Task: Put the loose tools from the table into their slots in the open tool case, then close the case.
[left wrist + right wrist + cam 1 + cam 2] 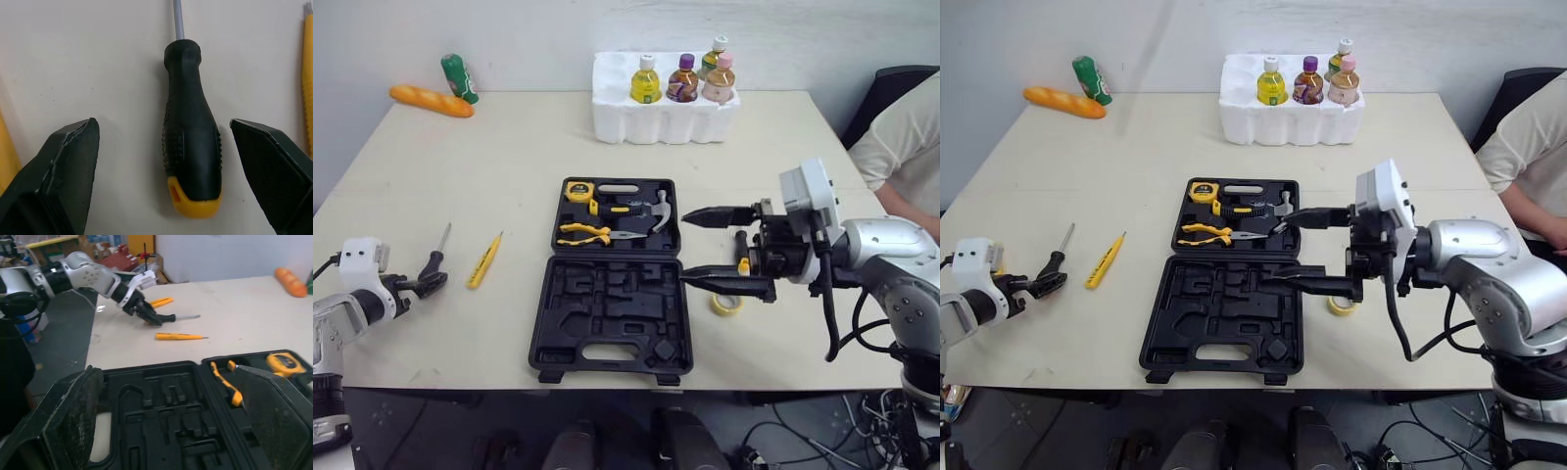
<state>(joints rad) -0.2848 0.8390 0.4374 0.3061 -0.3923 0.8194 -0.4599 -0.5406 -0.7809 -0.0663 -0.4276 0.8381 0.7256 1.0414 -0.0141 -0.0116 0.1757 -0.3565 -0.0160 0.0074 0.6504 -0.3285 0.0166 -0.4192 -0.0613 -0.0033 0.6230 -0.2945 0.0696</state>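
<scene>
Closest to the front edge of the desk (460, 157) lies the open tool case (570, 323), flat, its near half a tray of empty moulded slots. Its far half holds a tape measure (578, 191), yellow-handled pliers (585, 233) and a hammer (656, 210). At the case's right side, about level with the hinge, the right claw (685, 247) is held above the rim, its two black fingers (724, 282) spread wide and pinching nothing. On the desk just right of the case, near that claw, lies a yellow tape roll (725, 305), and a small black and yellow tool (742, 257) is partly hidden behind the fingers. Well to the left of the case, a slim yellow tool (484, 260) and a screwdriver (190, 147) lie loose, side by side but apart. The left claw (423, 285) sits low at the screwdriver, spread, with one finger on either side of the black, yellow-butted handle and neither touching it. Along the far edge stand a foam tray (626, 122) of bottles (645, 80) and a loaf (431, 100). A person (901, 147) sits at the right.
</scene>
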